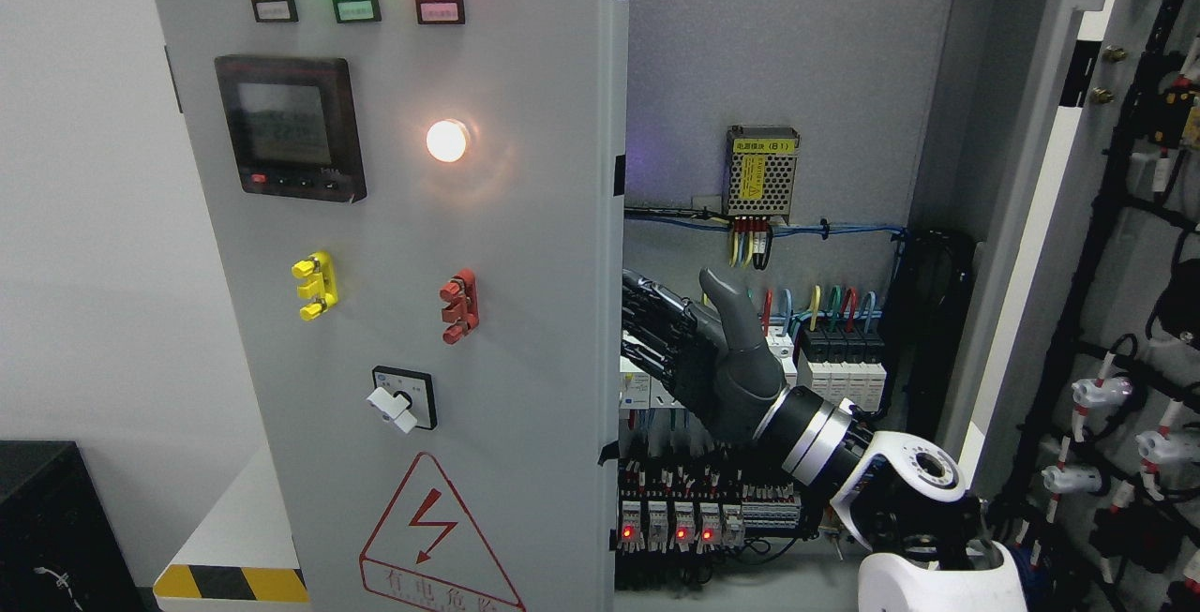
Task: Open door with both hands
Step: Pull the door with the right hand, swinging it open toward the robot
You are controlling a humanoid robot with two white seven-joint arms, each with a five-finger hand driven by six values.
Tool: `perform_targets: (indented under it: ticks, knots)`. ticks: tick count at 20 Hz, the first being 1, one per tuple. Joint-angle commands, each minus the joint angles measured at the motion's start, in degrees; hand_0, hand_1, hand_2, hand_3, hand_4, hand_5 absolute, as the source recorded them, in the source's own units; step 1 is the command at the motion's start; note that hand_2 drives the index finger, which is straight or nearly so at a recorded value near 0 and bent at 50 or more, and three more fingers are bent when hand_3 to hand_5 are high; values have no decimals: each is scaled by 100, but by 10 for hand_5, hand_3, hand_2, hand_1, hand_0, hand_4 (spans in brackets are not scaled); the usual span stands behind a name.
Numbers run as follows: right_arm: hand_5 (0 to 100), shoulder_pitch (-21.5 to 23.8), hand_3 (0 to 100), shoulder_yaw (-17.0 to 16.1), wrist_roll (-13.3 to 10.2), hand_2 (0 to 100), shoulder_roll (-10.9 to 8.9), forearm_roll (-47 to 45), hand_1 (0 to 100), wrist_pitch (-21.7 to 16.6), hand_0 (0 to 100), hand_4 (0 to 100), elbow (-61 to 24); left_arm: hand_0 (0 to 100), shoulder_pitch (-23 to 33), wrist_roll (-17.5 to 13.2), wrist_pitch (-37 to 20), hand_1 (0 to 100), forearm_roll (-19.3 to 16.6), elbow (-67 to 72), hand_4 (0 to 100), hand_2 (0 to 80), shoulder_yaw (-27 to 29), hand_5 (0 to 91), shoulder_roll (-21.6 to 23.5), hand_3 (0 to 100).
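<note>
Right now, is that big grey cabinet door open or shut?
Open. The door stands swung out, baring the wiring inside; the right hand reaches behind its edge.

The robot's right hand (698, 350) has a dark grey smooth thumb and black segmented fingers (656, 312). Behind it comes a black-and-silver ringed wrist (814, 432), then a glossy white forearm shell (923, 476) with a round black joint.

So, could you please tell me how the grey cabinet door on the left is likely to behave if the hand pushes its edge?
The left door is probably stiff sheet metal, so it should swing rather than flex. Its meter, lamps and switches likely make it fairly heavy. The right hand, fingers extended flat near its edge, may slip on smooth paint.
</note>
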Motion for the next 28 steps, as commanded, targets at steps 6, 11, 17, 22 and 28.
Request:
perform_targets:
  ticks: [6, 11, 17, 22, 28]
  knots:
    - [0, 518, 0, 441, 327, 0, 89, -372, 0, 45, 0, 0, -650, 0, -9, -1, 0, 0, 0, 0, 0, 0, -176, 0, 0, 0]
    - [0, 818, 0, 520, 353, 0, 89, -407, 0, 54, 0, 0, -817, 0, -9, -1, 0, 0, 0, 0, 0, 0, -176, 0, 0, 0]
    - [0, 1275, 0, 1082, 379, 0, 89, -407, 0, 107, 0, 0, -1283, 0, -9, -1, 0, 0, 0, 0, 0, 0, -176, 0, 0, 0]
    - [0, 1389, 0, 1671, 379, 0, 98, -398, 0, 107, 0, 0, -1433, 0, -9, -1, 0, 0, 0, 0, 0, 0, -176, 0, 0, 0]
    - [0, 1477, 0, 2032, 379, 0, 98, -407, 0, 116, 0, 0, -1441, 0, -9, -1, 0, 0, 0, 9, 0, 0, -176, 0, 0, 0]
